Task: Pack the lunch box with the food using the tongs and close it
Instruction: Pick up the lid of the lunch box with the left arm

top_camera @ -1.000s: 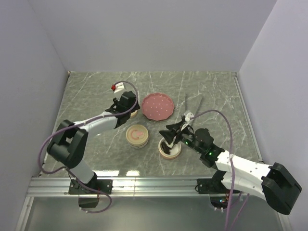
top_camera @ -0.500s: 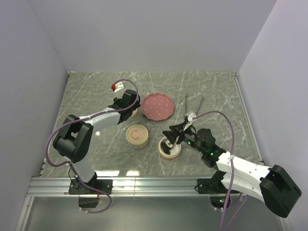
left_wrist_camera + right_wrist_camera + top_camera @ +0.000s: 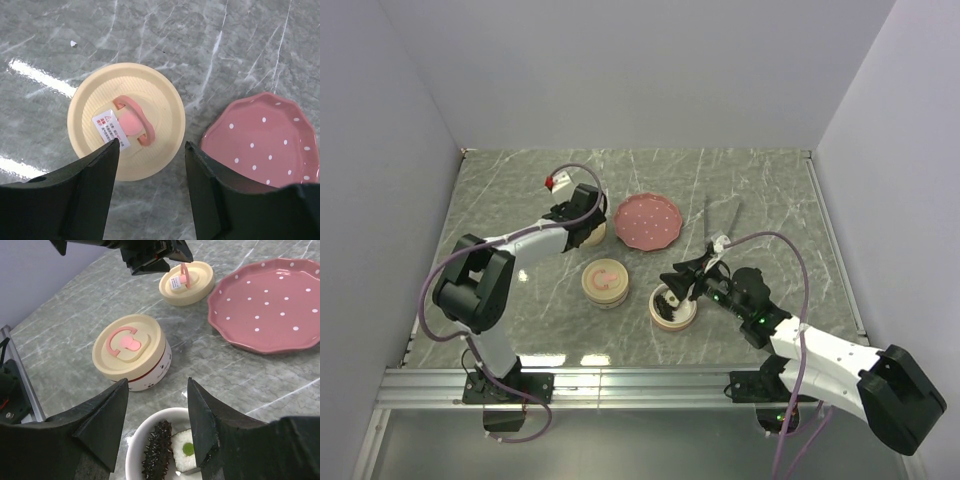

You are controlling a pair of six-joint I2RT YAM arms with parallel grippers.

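Black jaws of the left gripper stand wide and empty above the cream lid lying far left, just beside the pink plate, which carries no food. The right gripper, likewise parted and empty, hovers over the open white bowl holding a dark piece and a green-topped cube. The tongs lie right of the plate. Packing seems mostly done; lidding remains.

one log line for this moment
left gripper open over loose lid | right gripper open over bowl with food | tongs on table, unheld
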